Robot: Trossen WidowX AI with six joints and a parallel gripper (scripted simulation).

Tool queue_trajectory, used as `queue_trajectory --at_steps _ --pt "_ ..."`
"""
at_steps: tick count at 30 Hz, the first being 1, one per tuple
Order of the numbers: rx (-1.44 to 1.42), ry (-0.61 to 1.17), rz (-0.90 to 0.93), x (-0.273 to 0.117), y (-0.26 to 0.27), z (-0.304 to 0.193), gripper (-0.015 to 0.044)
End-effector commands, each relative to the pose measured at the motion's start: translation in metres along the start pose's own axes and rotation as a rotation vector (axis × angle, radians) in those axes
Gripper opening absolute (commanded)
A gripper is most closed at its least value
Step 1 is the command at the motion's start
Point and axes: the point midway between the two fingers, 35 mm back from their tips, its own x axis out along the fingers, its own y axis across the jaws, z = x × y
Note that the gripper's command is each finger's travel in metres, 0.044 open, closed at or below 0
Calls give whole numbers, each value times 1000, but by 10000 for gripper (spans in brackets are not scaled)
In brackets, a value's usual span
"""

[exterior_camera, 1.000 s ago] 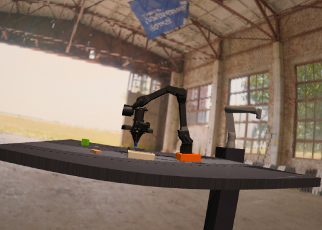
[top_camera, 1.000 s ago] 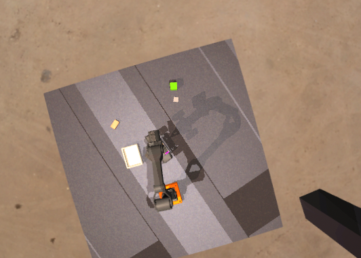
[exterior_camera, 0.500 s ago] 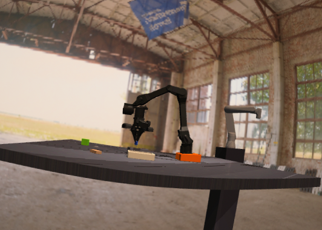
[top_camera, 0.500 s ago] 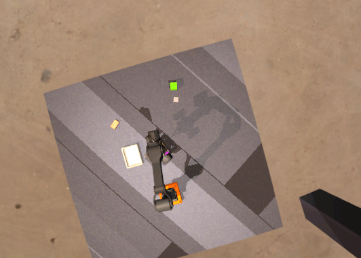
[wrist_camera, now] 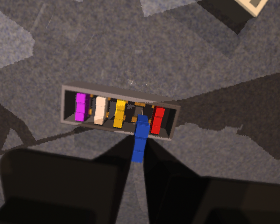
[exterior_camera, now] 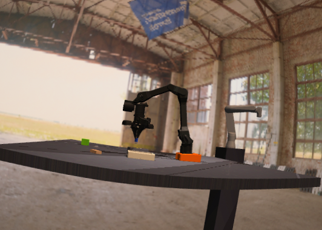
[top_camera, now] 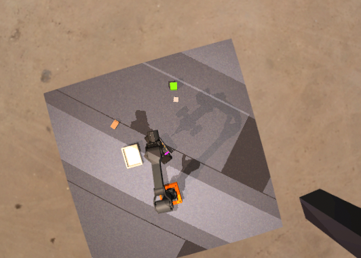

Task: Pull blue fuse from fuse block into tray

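Note:
My gripper (exterior_camera: 136, 138) (wrist_camera: 139, 142) is shut on the blue fuse (exterior_camera: 136, 140) (wrist_camera: 141, 131), which points down from the fingertips. In the exterior view a gap shows between the fuse and the fuse block (exterior_camera: 137, 149) (wrist_camera: 92, 90) below. In the wrist view the block holds a magenta fuse (wrist_camera: 81, 107), a pale fuse (wrist_camera: 100, 110), a yellow fuse (wrist_camera: 120, 114) and a red fuse (wrist_camera: 158, 120). An empty slot shows between yellow and red. The cream tray (top_camera: 125, 157) (exterior_camera: 141, 155) (wrist_camera: 254, 13) stands beside the block; the arm mostly hides the block in the top view.
A green cube (top_camera: 173, 85) (exterior_camera: 85, 141), a small pale square (top_camera: 176, 99) and an orange-brown block (top_camera: 115, 124) (exterior_camera: 95, 151) lie farther out on the table. The orange piece (top_camera: 179, 196) (exterior_camera: 190, 157) is around the arm's base. A grey arm (exterior_camera: 242, 109) stands beyond the table.

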Motion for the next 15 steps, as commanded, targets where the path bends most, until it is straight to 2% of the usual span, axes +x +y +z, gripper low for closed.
queue_trajectory --at_steps 1,15 --pt "0 -2 -4 -2 -7 10 0" --pt "1 -10 -5 -2 -38 79 0"
